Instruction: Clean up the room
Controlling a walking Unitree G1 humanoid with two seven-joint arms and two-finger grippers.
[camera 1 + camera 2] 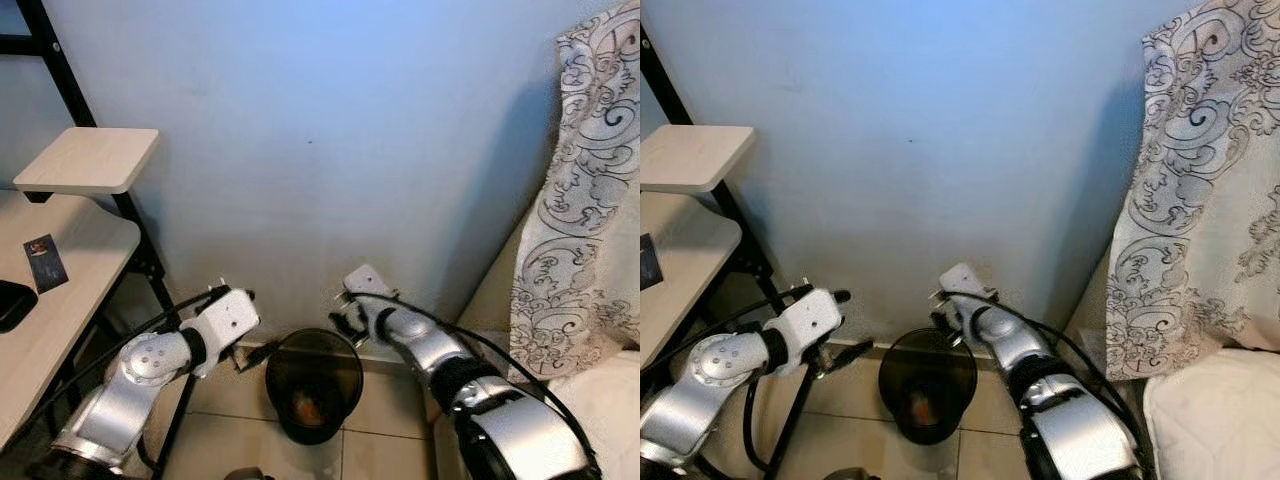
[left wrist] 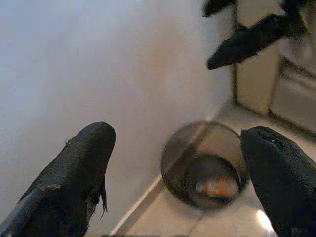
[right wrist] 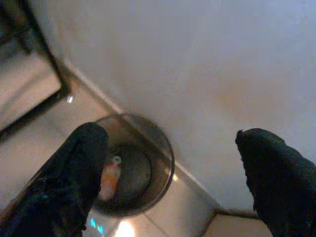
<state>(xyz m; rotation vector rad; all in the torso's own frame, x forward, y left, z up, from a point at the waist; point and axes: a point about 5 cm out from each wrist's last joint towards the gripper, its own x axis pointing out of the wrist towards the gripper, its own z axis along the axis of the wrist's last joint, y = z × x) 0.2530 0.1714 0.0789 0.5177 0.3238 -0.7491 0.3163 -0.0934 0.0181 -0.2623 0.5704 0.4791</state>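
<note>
both tools are released and grasp nothing. the right tool hangs with fingers spread wide just above the far rim of the dark bin, and the left tool, also spread, hovers beside the bin's left rim, a little further off. the bin stands on the tiled floor against the blue wall, between the two arms. an orange item lies at its bottom, below the right tool, long axis roughly crosswise between the fingers. the desk, with a dark card near its edge, sits well apart to the left. nothing here looks left to grasp; the drop seems done.
</note>
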